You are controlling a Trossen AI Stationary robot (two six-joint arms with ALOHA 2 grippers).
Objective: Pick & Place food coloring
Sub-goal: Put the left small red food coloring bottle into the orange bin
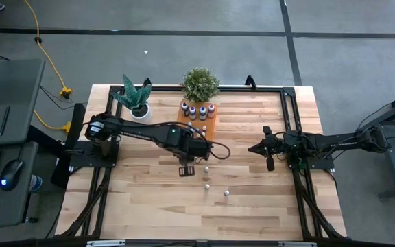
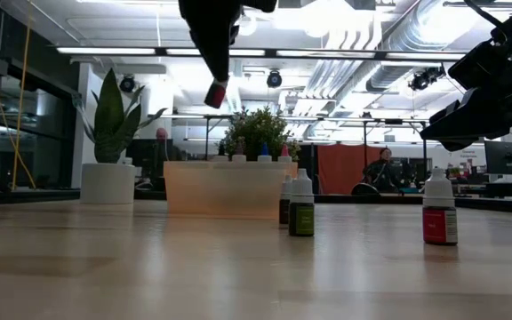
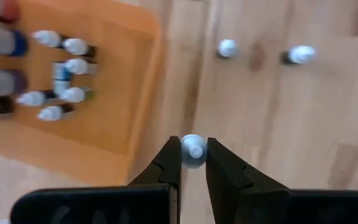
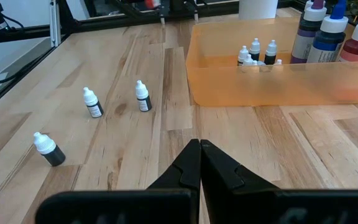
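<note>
My left gripper point(image 1: 186, 169) hangs over the table's middle, pointing down, shut on a tiny white-capped food coloring bottle point(image 3: 193, 151) with a red label point(image 2: 214, 92). Three more small bottles point(image 4: 92, 102) point(image 4: 142, 96) point(image 4: 47, 150) stand on their bases on the wood, to the near right of that gripper. The orange tray point(image 1: 207, 127) at the far middle holds several small bottles point(image 3: 67, 68) and taller ones with blue, purple and red bodies point(image 4: 328, 34). My right gripper point(image 4: 199, 155) waits shut at the table's right side. My left gripper pinches the bottle at its top, by the white cap point(image 3: 193, 151), between its two fingers point(image 3: 171, 163). The fingers come from above, pointing steeply down. The bottle hangs below them, tilted, lifted well clear of the table point(image 2: 214, 92).
Two potted plants point(image 1: 137, 99) point(image 1: 199, 84) stand at the table's far edge, one to the left of the tray and one right behind it. Bare wood lies along the near half of the table point(image 1: 149, 213). Dark frame rails point(image 1: 290, 110) run along the table's sides.
</note>
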